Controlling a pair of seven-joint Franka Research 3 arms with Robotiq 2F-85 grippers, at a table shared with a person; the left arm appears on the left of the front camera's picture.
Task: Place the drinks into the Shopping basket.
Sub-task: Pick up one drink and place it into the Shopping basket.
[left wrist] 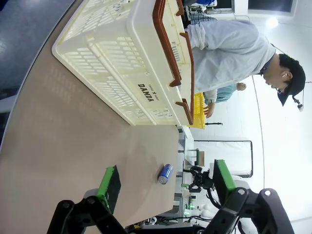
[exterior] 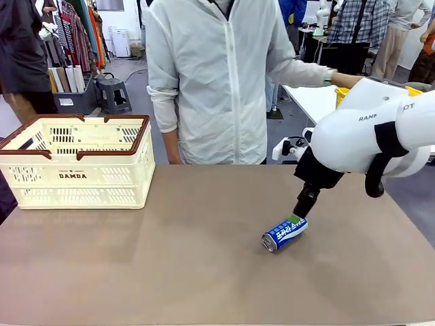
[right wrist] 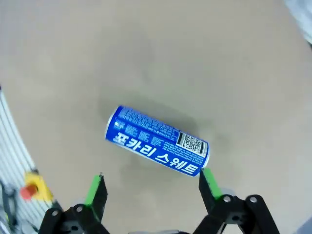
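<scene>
Front view. Blue-and-white drink can (exterior: 285,233) on its side on the worktop (exterior: 170,272), right of the middle and toward the near edge. Long axis slanting, silver top toward the near left, other end toward the far right. Directly over that far-right end, the right end effector (exterior: 299,216), pointing down, one green pad at the can's end; touching or just clear, cannot tell. Cream Shopping basket (exterior: 75,178) at the far left corner, well apart from the can.

Left wrist view. Left end effector (left wrist: 165,191) spread wide, gripping nothing, touching nothing. Shopping basket (left wrist: 112,63) large and near; drink can (left wrist: 165,173) small and well beyond the pads. Judged much the farther arm from the can.

Right wrist view. Looking straight down on the drink can (right wrist: 157,147), lying just ahead of the right end effector (right wrist: 152,187). Pads fully apart, clamped on nothing. Long axis running almost from one pad toward the other, slightly slanted, one end right at a pad. Likely calls for a wrist roll, so as to close across the can's width rather than along its length.
</scene>
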